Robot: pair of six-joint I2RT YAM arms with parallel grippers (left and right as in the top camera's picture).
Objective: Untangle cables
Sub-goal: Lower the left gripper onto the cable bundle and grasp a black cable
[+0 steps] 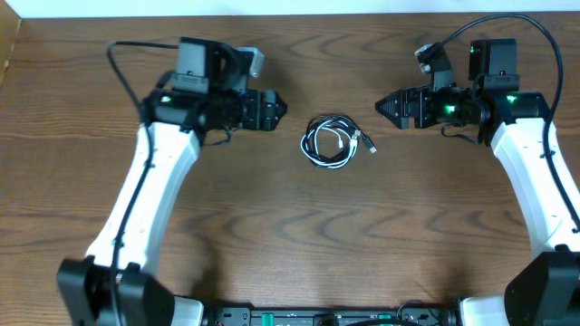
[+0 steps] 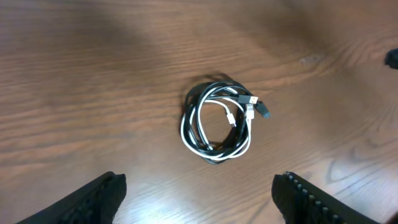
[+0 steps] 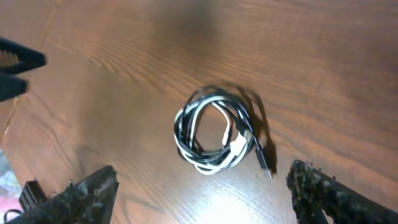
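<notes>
A black cable and a white cable lie coiled together in one small tangled loop (image 1: pixel 330 140) in the middle of the wooden table. The loop also shows in the left wrist view (image 2: pixel 217 127) and the right wrist view (image 3: pixel 214 138), with plug ends sticking out at one side (image 2: pixel 256 107). My left gripper (image 1: pixel 279 108) is open and empty, a short way left of the loop (image 2: pixel 199 190). My right gripper (image 1: pixel 381 107) is open and empty, a short way right of it (image 3: pixel 202 186). Neither gripper touches the cables.
The wooden table (image 1: pixel 290 235) spreads around the coil. Thicker black wires run from both arms at the back (image 1: pixel 127 68). The left gripper's tip shows at the left edge of the right wrist view (image 3: pixel 15 65).
</notes>
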